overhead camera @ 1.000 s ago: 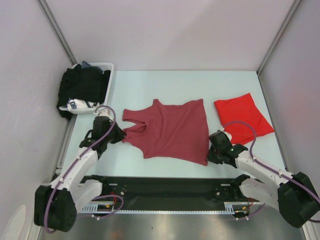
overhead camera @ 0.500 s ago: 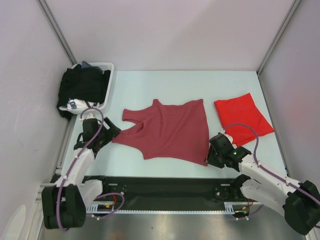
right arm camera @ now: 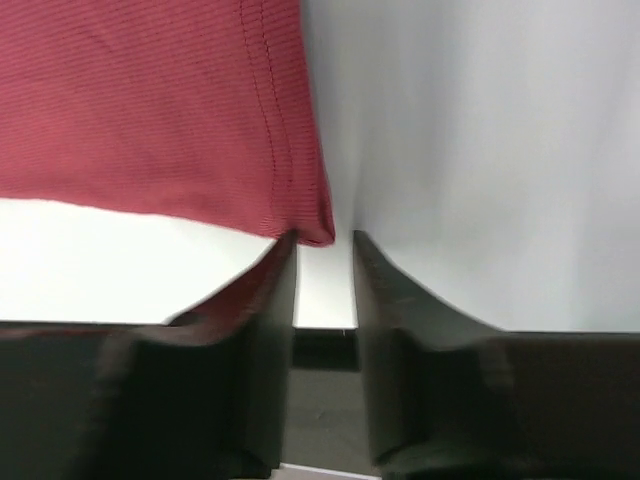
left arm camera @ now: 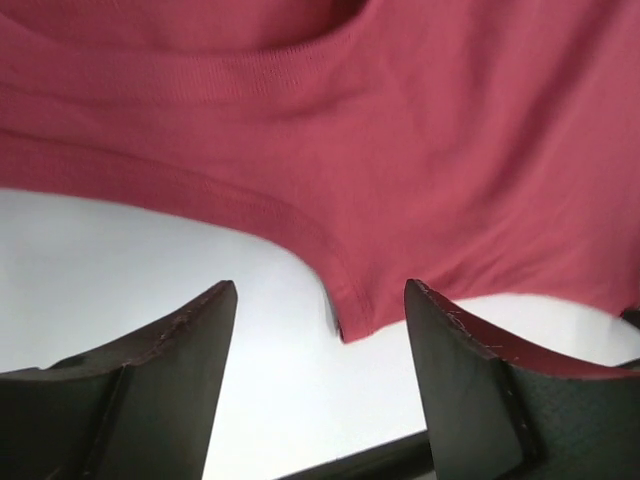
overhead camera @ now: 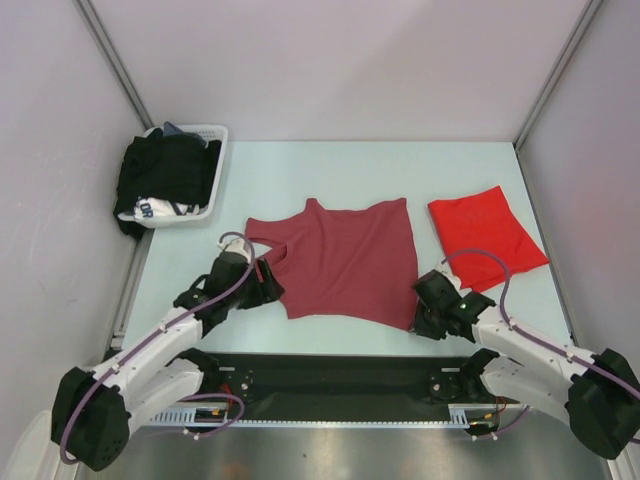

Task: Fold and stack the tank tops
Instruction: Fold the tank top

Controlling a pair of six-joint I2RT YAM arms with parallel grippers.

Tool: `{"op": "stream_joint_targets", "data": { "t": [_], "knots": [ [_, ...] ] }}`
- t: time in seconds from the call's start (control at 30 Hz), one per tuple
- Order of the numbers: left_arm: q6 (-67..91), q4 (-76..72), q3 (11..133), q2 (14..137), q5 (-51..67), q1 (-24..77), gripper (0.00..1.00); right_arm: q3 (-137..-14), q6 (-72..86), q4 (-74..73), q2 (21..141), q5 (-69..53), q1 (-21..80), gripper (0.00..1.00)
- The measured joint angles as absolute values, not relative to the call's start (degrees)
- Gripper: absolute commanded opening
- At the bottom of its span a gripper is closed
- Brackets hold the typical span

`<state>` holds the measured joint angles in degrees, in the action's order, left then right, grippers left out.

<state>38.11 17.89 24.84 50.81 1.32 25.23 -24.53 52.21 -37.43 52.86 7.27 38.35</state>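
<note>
The darker maroon tank top (overhead camera: 340, 265) lies spread flat mid-table, straps toward the left. My left gripper (overhead camera: 268, 285) hovers at its near-left edge. In the left wrist view the left gripper (left arm camera: 320, 295) is open wide, and a corner of the maroon top (left arm camera: 345, 320) lies on the table between the fingertips, ungripped. My right gripper (overhead camera: 424, 316) sits at the top's near-right corner. In the right wrist view the right gripper (right arm camera: 323, 242) shows a narrow bare gap, with that hem corner (right arm camera: 315, 232) just ahead of the left finger (right arm camera: 275, 290). The bright red tank top (overhead camera: 487, 235) lies folded at the right.
A white basket (overhead camera: 215, 135) at the back left holds black garments (overhead camera: 165, 170) and a white cloth with dark lettering (overhead camera: 150, 210), partly spilling over its side. A black rail (overhead camera: 330, 375) runs along the near table edge. Walls close in left and right.
Both grippers opened and let go of the maroon top. The left arm swung out to the left, then came back right to the top's near-left edge. The right arm barely moved.
</note>
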Motion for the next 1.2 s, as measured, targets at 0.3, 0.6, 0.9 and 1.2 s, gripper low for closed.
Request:
{"op": "stream_joint_targets", "data": {
  "t": [0.3, 0.6, 0.9, 1.2],
  "knots": [
    [40.9, 17.2, 22.2, 57.4, -0.9, 36.0, 0.7, -25.1, 53.2, -33.2, 57.4, 7.7, 39.5, 0.0],
    [44.1, 6.9, 21.3, 62.6, -0.9, 37.5, 0.62, -24.7, 54.4, -35.7, 54.1, 8.6, 40.0, 0.0],
    [46.5, 4.6, 21.3, 64.2, -1.4, 41.9, 0.6, -24.7, 54.5, -36.8, 52.9, 8.7, 40.1, 0.0],
    [47.7, 8.7, 21.7, 63.8, -5.4, 44.0, 0.29, -24.7, 54.5, -37.2, 52.3, 8.8, 40.2, 0.0]
  ]
}}
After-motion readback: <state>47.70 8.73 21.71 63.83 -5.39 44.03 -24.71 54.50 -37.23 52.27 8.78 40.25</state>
